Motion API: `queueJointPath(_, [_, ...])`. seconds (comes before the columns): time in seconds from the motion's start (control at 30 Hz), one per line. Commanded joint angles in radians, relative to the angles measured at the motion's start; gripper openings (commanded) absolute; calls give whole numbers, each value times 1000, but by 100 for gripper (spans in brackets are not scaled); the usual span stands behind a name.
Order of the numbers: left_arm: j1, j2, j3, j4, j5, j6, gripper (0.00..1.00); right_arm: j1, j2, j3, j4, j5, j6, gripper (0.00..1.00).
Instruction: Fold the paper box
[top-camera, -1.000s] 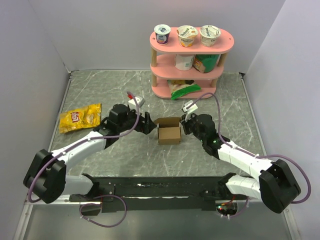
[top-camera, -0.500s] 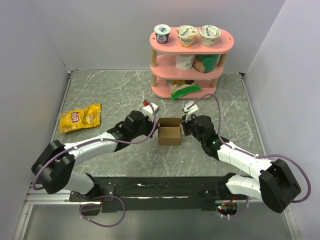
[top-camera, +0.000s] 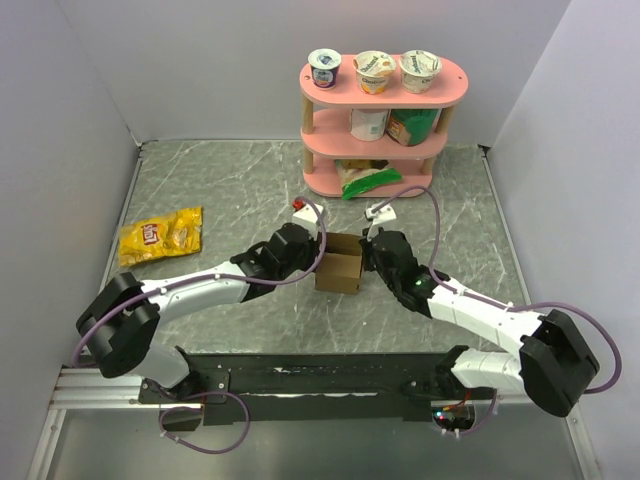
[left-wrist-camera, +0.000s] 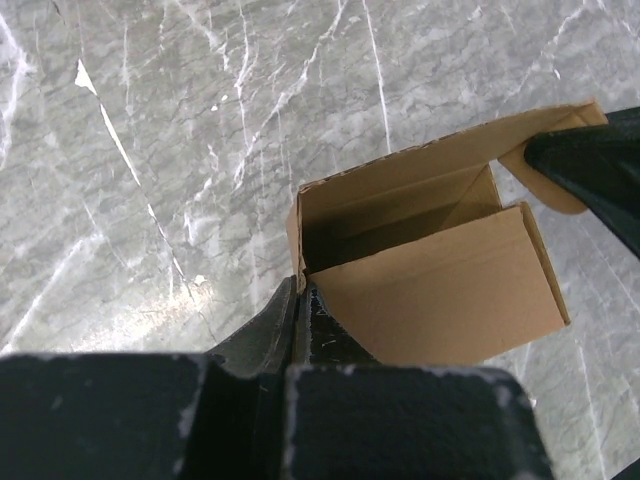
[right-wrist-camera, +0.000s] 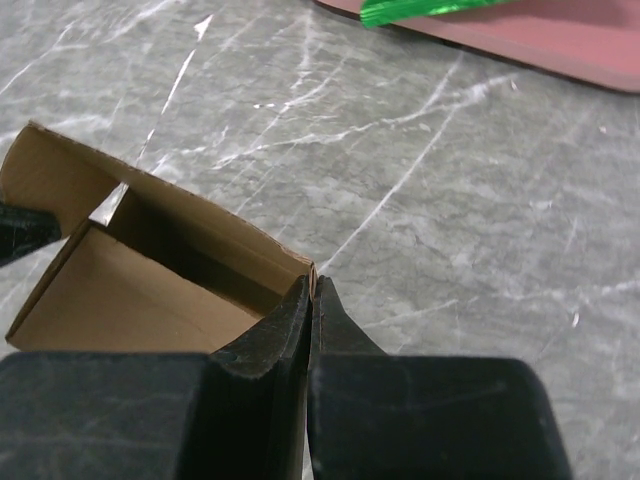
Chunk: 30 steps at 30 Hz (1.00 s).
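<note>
**Two pinches, one box: keep them even**

The grey surface carries the pink shelf at its far side, and I place everything from that shelf. The yellow snack bag lies well off in front of the shelf and to its left, and has no part in this. The paper box stands on the surface just in front of the shelf's foot. It is upright with its top open, and one loose panel leans across the opening.

My left jaws are pressed together on the top edge of the box's left wall, at a corner. My right jaws are pressed together the same way on a corner of the opposite wall. Both look to be pinching thin card, not air.

I judge this step to be squaring the walls so the loose panel can be folded down. To do it well, I should:

- hold both pinches at one height
- move my arms together, not against each other
- push inward gently, since pulling apart could tear or crease the card at the corners
- keep the box's base flat on the surface
</note>
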Motion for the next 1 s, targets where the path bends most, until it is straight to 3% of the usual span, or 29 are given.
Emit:
queueJointPath(0.0, [-43,16,39,-3,-14,-66,1,43,13,49,-29,66,128,0])
queueJointPath(0.2, [-54,13,29,11,-31,-97,1,68,58,84,-79,147,194,0])
queueJointPath(0.97, [-68,21,24,6,-49,-143,1,120,134,129,-164,230,361,0])
